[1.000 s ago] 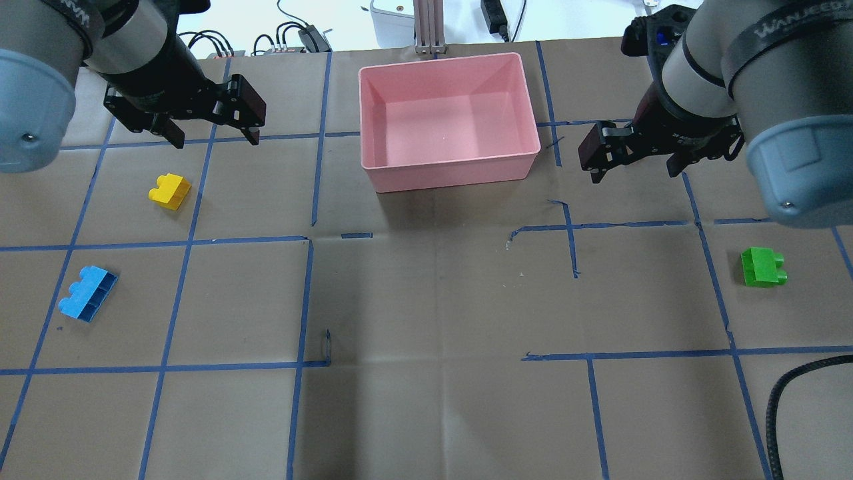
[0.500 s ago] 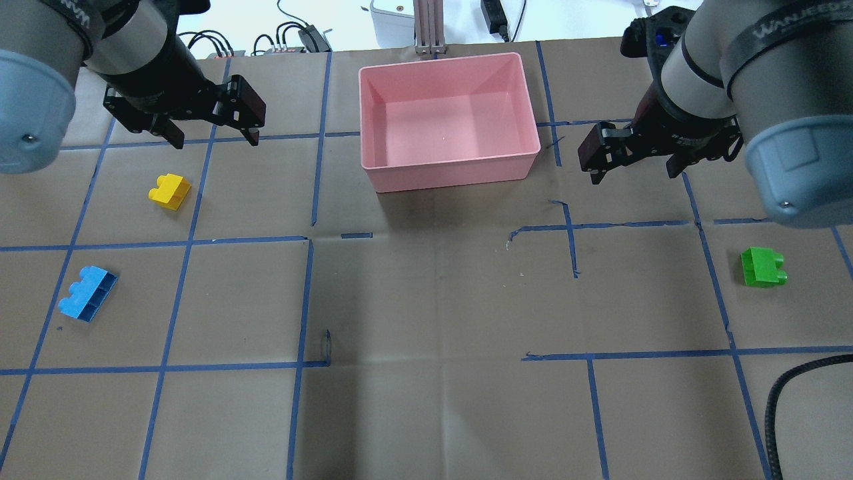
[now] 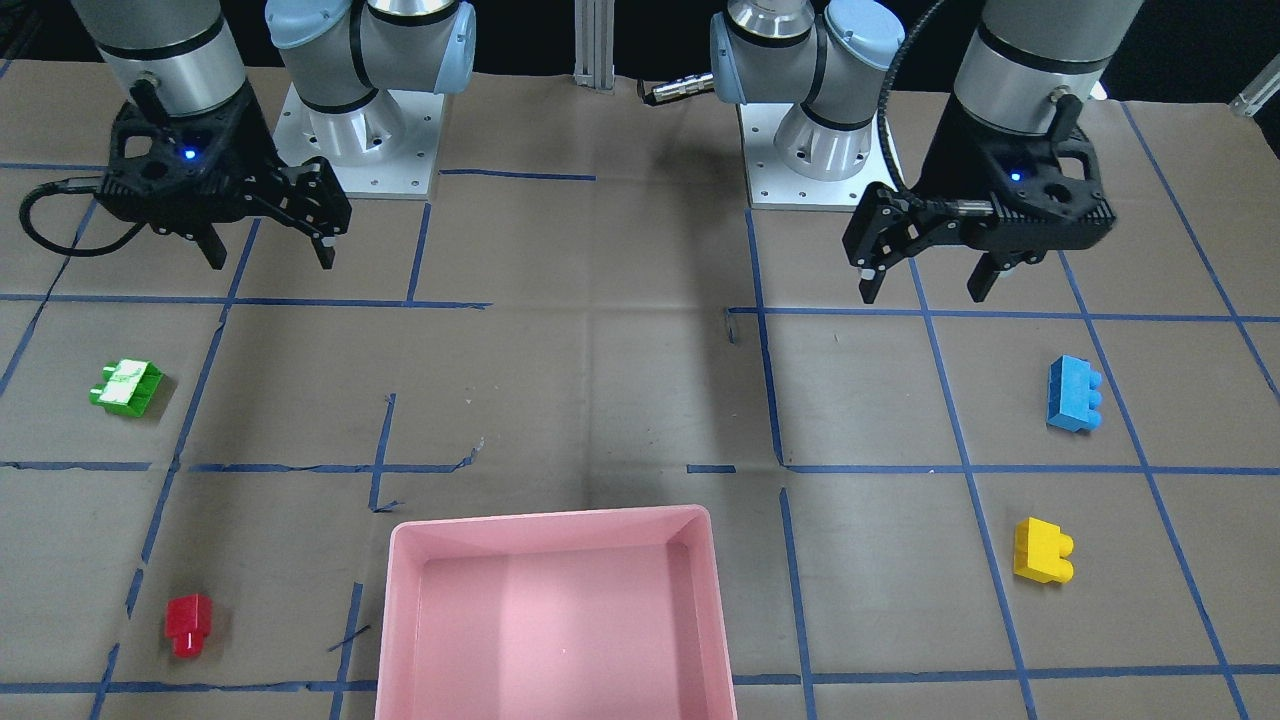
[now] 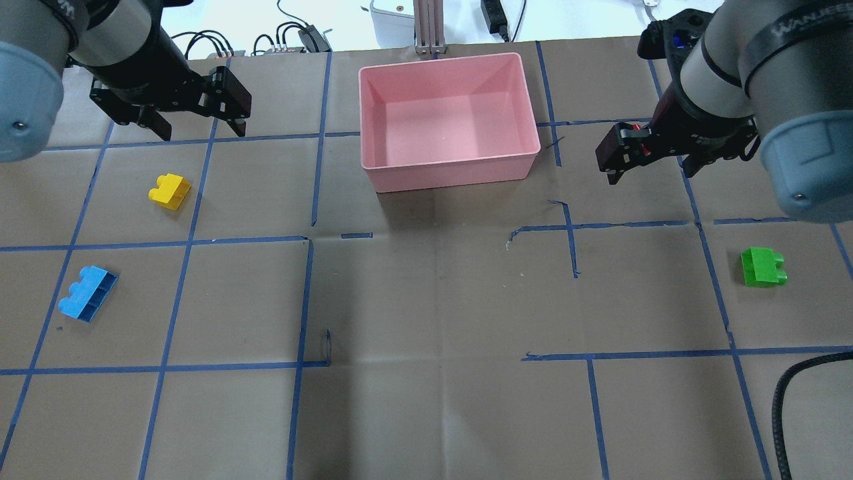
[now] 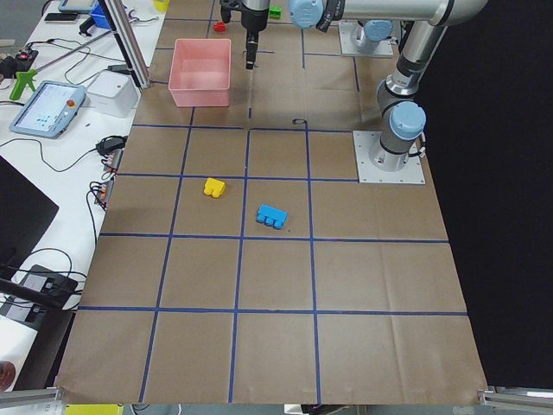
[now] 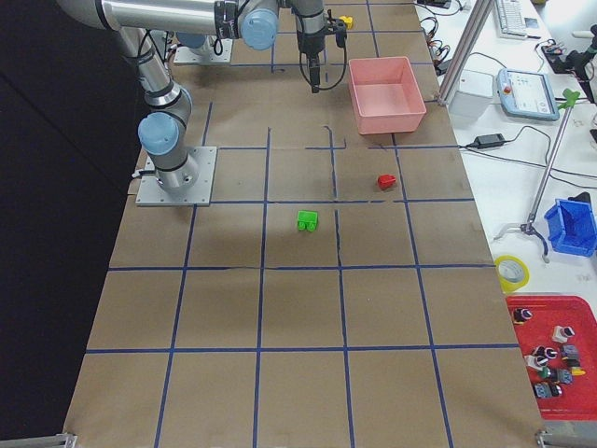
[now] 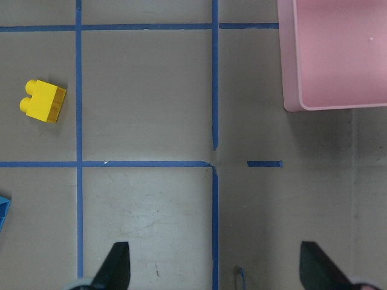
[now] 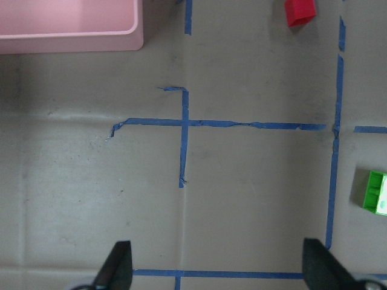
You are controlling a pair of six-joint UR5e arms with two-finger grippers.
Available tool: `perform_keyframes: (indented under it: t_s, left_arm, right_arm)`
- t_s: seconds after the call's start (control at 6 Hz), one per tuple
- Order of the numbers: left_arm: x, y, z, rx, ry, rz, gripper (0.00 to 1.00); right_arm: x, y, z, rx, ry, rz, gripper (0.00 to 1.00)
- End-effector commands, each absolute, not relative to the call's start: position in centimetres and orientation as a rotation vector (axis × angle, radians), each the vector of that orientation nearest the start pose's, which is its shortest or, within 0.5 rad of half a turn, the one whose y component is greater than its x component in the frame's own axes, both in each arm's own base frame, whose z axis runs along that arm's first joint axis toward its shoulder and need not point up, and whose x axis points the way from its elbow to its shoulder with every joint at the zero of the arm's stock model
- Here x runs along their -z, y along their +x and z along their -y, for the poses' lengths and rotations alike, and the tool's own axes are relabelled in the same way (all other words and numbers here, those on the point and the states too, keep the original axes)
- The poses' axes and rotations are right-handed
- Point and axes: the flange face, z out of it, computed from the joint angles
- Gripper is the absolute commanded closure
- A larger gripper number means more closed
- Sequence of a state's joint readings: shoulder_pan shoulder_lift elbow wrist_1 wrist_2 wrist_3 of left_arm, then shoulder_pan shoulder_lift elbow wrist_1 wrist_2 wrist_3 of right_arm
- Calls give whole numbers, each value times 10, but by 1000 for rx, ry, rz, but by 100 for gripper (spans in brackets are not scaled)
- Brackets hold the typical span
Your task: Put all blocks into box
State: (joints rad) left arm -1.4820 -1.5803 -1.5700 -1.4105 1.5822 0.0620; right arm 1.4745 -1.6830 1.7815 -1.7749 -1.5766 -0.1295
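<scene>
Blocks, four of them, sit on the paper-covered table (image 4: 433, 300), all outside the box, and both pairs of jaws hang above the surface spread wide, with only bare paper and blue tape lines between them. Starting with the left gripper (image 4: 200, 130), the blue block (image 4: 86, 302) is the closest: in the wrist view only a sliver of it shows at the frame's left edge, off to the left of the jaws and a little ahead of them. Farther ahead on that same left side lies the yellow block (image 7: 42, 101), well apart from the fingers (image 7: 115, 269). Nearer to these jaws than the yellow block, ahead and to their right, a corner of the pink box (image 7: 290, 72) stands on the table. For the right gripper (image 4: 653, 170), the green block (image 8: 376, 192) comes first, out to the right of the jaws and slightly ahead, cut off by the frame edge. Beyond it, farther ahead and still right of the jaws' centre, is the red block (image 8: 300, 11), near the top of the wrist view. Less far ahead, to the left of these jaws, is another corner of the box, well apart from the red block.
</scene>
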Motion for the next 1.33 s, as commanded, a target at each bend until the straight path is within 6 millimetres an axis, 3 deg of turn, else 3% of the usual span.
perform_keyframes:
  t_s: [0.0,0.17,0.33,0.5,0.67,0.83,1.0,1.17]
  left_arm:
    - [-489,6,541,243,28,-3151,1]
    - [-481,77,540,232,58,-3149,1]
    - [-473,126,533,201,173,-3128,1]
    - [-453,184,531,156,348,-3117,1]
    - [-430,244,521,113,548,-3105,1]
    - [-417,283,504,97,732,-3078,1]
    - [-405,292,494,81,820,-3077,1]
    - [-388,287,490,60,826,-3106,1]
  right_arm:
    - [-449,16,471,139,5,-3161,1]
    - [-437,-13,470,115,26,-3155,1]
    - [-426,-45,482,214,-155,-3182,1]
    - [-393,-87,491,172,-164,-3199,0]
    - [-370,-107,496,110,-103,-3169,0]
    - [-347,-116,503,40,-83,-3161,0]
    - [-314,-131,510,-13,-58,-3175,0]
    - [-285,-151,506,59,4,-3213,1]
